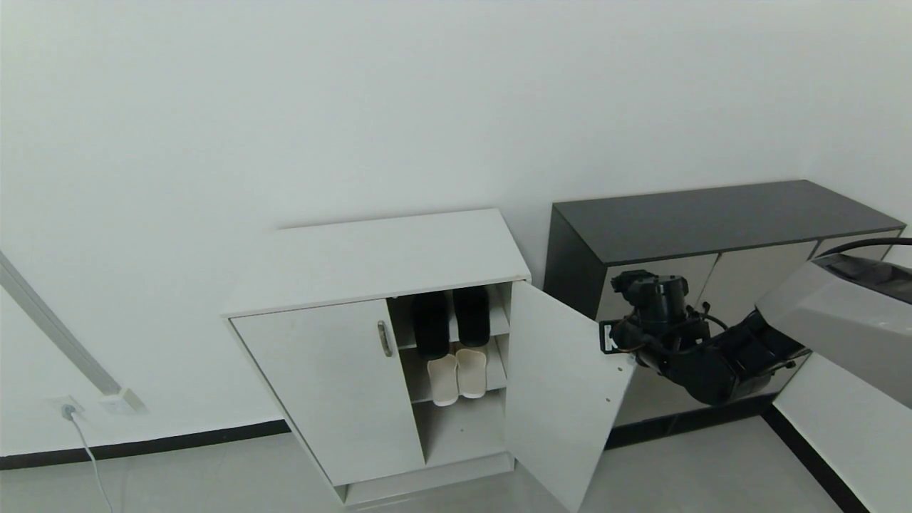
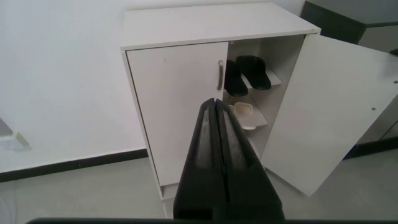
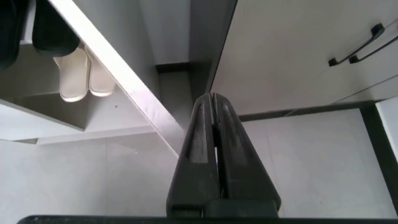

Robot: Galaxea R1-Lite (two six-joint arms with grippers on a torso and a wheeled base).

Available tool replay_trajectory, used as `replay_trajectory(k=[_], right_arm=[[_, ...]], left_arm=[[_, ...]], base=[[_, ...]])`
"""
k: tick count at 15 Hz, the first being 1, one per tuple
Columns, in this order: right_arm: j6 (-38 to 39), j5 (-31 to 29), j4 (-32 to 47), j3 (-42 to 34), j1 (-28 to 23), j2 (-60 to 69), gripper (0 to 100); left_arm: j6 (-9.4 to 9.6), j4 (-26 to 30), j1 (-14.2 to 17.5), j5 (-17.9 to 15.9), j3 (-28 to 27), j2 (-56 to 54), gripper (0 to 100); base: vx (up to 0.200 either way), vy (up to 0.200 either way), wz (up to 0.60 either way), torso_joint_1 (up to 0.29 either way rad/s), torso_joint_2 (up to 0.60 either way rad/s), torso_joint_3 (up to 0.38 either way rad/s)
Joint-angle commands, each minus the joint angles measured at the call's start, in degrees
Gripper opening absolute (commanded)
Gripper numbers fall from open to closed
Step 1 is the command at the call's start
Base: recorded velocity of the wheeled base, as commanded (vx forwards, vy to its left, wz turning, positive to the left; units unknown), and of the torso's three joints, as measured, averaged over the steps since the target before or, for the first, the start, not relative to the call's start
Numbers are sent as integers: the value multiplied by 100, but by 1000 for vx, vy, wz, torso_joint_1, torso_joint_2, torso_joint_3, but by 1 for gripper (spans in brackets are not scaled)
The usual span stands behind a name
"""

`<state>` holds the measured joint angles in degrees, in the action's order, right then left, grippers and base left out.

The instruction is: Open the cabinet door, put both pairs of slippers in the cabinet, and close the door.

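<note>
Both pairs of slippers sit inside the white cabinet [image 1: 370,260] at the centre of my head view: the black slippers [image 1: 452,320] on the upper shelf, toes pointing in, and the white slippers [image 1: 457,374] on the shelf directly below them, side by side. The cabinet's right door [image 1: 563,399] stands wide open, swung out toward the lower right of the frame, while the left door [image 1: 335,385] is closed, its metal handle [image 1: 385,338] along the inner edge. My right hand [image 1: 609,336] is at the free edge of the open door, right of centre in the frame; I cannot tell whether it touches the panel. From its wrist camera the right hand [image 3: 213,102] has its fingers pressed together with nothing between them, and the door's edge [image 3: 118,68] runs just beyond the tip. The left hand [image 2: 216,106] is closed and empty too, facing the cabinet front, well apart from the closed door. A dark sideboard [image 1: 712,221] stands just beside the cabinet at the right of the frame, and a wall socket [image 1: 68,411] with a cable sits low at the left.
</note>
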<state>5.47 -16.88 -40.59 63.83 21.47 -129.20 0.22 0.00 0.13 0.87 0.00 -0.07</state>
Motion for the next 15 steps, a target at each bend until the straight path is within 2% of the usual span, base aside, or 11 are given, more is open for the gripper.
replay_trajectory(k=[1, 9, 15], right_arm=[[-2, 1, -1, -55, 86, 35, 0], [94, -8, -36, -529, 859, 193, 0], [666, 98, -27, -670, 1703, 290, 0]], left_arm=[[-4, 0, 4, 1, 0, 7, 0], [-4, 0, 4, 1, 0, 7, 0], [-4, 0, 4, 1, 0, 7, 0]], base=[[0, 0, 0, 0, 0, 0], [0, 0, 0, 0, 0, 0], [0, 0, 0, 0, 0, 0]])
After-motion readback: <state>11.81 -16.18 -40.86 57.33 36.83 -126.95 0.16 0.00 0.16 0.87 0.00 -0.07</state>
